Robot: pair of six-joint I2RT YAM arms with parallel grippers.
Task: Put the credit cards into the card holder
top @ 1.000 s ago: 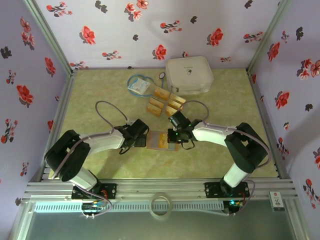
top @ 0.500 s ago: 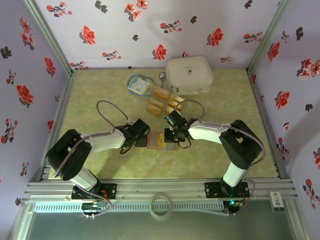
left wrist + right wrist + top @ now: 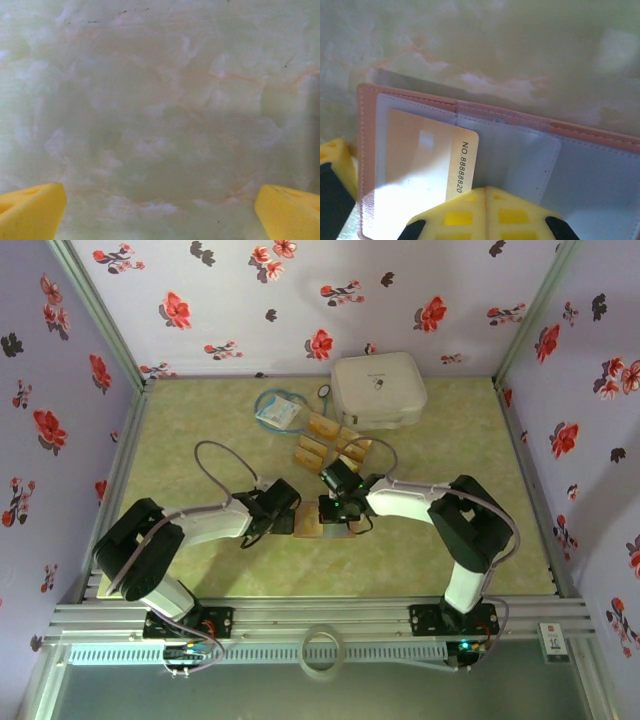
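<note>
Top view: card holder (image 3: 312,526) open near the table's (image 3: 200,420) near-edge middle, loose cards (image 3: 325,445) toward the far edge.
Left wrist: left gripper (image 3: 160,210) spread over bare marbled surface.
Right wrist: right gripper (image 3: 487,210) pressed together above the holder's card-filled pocket.

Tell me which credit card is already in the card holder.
The card beneath the shut right tool, tucked in a clear pocket of the card holder with its number strip showing. The other cards lie loose near the white case.
</note>
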